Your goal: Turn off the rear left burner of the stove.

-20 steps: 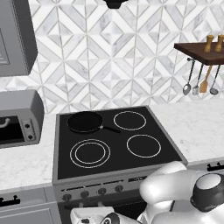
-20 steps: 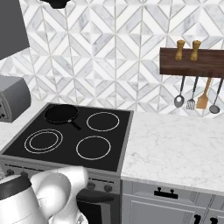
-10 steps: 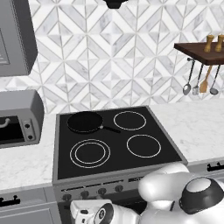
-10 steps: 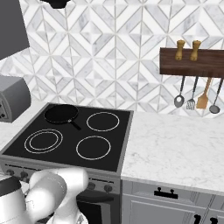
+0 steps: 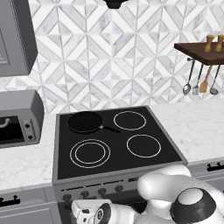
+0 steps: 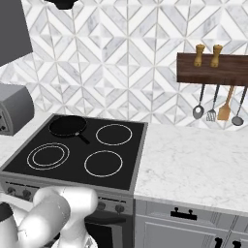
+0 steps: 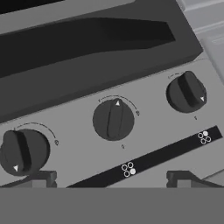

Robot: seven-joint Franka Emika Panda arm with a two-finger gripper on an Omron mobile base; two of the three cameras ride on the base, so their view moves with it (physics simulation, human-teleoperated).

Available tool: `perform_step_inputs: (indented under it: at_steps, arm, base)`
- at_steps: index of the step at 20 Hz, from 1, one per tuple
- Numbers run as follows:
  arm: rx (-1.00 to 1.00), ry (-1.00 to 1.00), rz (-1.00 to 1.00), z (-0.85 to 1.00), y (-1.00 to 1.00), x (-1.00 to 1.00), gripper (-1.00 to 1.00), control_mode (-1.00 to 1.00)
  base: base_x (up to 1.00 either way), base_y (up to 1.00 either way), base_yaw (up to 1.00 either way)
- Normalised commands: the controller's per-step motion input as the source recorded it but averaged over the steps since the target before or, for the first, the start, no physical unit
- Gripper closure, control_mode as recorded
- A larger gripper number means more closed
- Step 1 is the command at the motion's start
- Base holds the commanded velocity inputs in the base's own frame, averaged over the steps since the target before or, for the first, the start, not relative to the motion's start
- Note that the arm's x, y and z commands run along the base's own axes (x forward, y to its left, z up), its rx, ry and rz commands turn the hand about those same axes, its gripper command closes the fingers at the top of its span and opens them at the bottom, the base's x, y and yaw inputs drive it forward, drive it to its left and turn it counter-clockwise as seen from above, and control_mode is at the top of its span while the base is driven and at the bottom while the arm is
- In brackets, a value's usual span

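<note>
stove: the stove [image 5: 61, 175] is sitting between the toaster oven [image 5: 19, 116] and the marble counter [image 6: 193, 164], with its knob row running along the front panel just under the glass top.
rear left burner: the rear left burner [image 5: 85, 122] is sitting under the black skillet [image 6: 68, 125], in the back corner of the stove nearest the toaster oven.
gripper: the gripper [image 7: 109, 178] is hovering low in front of the stove's knob panel, fingers [image 7: 39, 178] spread wide apart and holding nothing, with the middle knob [image 7: 113, 120] lined up between them.
knobs: three are showing in the hand view. The middle one's pointer is sitting up near the top of its arc, while the left knob [image 7: 24, 151] and right knob [image 7: 186, 92] are pointing down and away.
doing it well: I can't read the little burner icons well enough to say which knob runs that burner, so I'd be checking that before closing. Then I'm thinking push straight in, center on the knob ridge, pinch, twist.
edges: the dark oven door with its handle below the panel is looking like the thing to clip.
open room: neighbouring knobs are standing well apart from the middle one, so the open fingers should be fitting fine.
</note>
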Motion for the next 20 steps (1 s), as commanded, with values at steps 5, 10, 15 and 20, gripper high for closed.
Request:
perform_step_inputs:
  at_steps: [5, 10, 15, 20]
  arm:
    - [0.10, -0.07, 0.00, -0.09, 0.03, 0.08, -1.00, -1.00]
    - [0.10, -0.06, 0.00, -0.22, 0.10, 0.09, -1.00, -1.00]
    - [0.09, -0.06, 0.00, -0.19, 0.05, 0.13, -1.00, -1.00]
    - [0.04, -0.06, 0.00, -0.11, 0.09, 0.20, -1.00, -1.00]
  base:
    - [0.00, 0.00, 0.00]
    - [0.00, 0.00, 0.00]
    - [0.00, 0.00, 0.00]
    - [0.00, 0.00, 0.00]
